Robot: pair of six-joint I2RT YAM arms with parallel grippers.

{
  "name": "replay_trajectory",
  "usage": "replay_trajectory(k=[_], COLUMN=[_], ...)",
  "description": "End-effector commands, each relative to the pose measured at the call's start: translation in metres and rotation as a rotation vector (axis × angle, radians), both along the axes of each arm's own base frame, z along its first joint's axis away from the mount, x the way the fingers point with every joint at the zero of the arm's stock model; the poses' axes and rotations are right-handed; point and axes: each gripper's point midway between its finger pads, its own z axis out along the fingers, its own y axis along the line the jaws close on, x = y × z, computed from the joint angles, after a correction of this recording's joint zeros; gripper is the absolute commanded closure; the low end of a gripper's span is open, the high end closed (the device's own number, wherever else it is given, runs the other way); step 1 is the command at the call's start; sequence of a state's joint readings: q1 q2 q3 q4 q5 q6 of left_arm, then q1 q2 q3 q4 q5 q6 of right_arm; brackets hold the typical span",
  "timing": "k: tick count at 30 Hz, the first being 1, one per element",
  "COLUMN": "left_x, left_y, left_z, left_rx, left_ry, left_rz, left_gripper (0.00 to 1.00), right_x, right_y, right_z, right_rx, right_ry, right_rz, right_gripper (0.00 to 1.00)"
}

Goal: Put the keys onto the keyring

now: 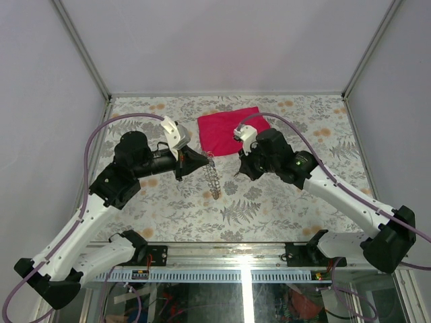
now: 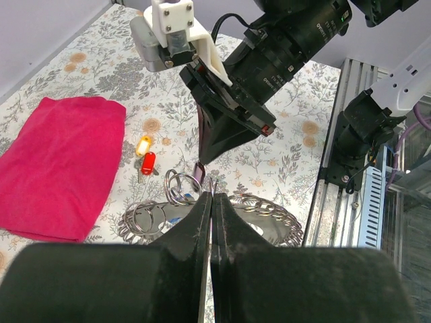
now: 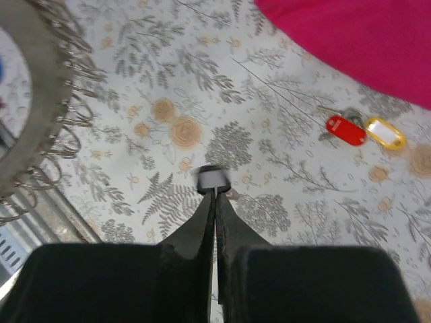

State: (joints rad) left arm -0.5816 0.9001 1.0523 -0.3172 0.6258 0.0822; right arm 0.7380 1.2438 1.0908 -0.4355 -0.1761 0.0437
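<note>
My left gripper (image 1: 202,159) is shut; in the left wrist view (image 2: 211,196) a silver keyring (image 2: 179,186) juts out at its fingertips, its edge pinched between them. My right gripper (image 1: 238,171) is shut on a key with a dark tag (image 3: 214,178), seen blurred just past its fingertips (image 3: 215,194). In the left wrist view the right gripper (image 2: 201,160) points down with that key (image 2: 197,172) at the keyring. Two more keys, with a red tag (image 2: 148,162) and a yellow tag (image 2: 143,145), lie on the table; they also show in the right wrist view (image 3: 345,130).
A grey round holder with several silver rings on its rim (image 2: 264,210) hangs at the left gripper's fingertips, also seen from above (image 1: 213,179) and from the right wrist (image 3: 34,114). A pink cloth (image 1: 232,129) lies behind. The metal rail (image 1: 242,274) runs along the near edge.
</note>
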Motion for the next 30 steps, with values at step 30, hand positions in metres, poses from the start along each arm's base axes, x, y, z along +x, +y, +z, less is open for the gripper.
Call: replay_trajectory(k=[30], left_x=[-0.017], left_y=[-0.016], left_z=[0.059], left_rx=[-0.14], left_ry=[-0.157], left_rz=[-0.167], left_gripper=[1.0], right_x=[-0.068], right_y=[0.027], right_z=[0.201], right_rx=[0.607], right_ry=[-0.499], right_rz=[0.362], right_gripper=[1.0])
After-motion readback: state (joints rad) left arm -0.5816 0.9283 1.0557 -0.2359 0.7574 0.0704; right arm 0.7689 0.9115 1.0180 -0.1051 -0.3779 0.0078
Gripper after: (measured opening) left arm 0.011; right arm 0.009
